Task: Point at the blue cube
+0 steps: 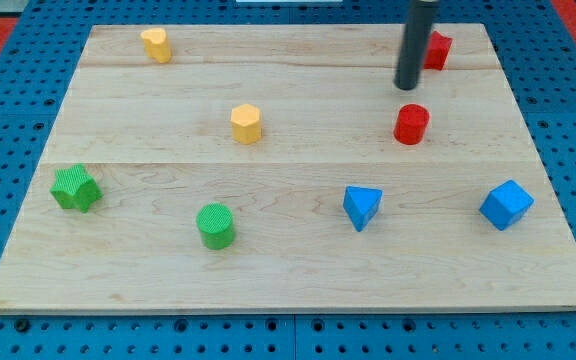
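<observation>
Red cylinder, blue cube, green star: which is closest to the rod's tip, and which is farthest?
From my tip:
1. Red cylinder, just below it.
2. Blue cube, lower right.
3. Green star, far left.

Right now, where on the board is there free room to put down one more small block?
Free: the middle strip between the yellow hexagon block and the red cylinder; the bottom edge below the green cylinder and blue triangular block. Crowded: the top right, where my tip stands beside the red block.
</observation>
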You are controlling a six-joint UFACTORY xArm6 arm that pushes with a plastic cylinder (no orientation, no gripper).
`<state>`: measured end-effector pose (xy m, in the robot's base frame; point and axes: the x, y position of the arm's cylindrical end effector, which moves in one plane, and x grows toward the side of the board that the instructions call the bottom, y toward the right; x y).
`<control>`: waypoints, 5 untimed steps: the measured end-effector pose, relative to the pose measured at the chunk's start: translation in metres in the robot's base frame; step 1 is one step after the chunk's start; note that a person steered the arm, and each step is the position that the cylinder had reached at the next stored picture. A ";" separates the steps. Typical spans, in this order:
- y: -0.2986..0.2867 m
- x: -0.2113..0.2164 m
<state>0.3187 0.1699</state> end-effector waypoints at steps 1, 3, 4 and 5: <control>0.007 0.018; 0.034 0.035; 0.091 0.035; 0.098 0.036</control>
<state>0.3546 0.2675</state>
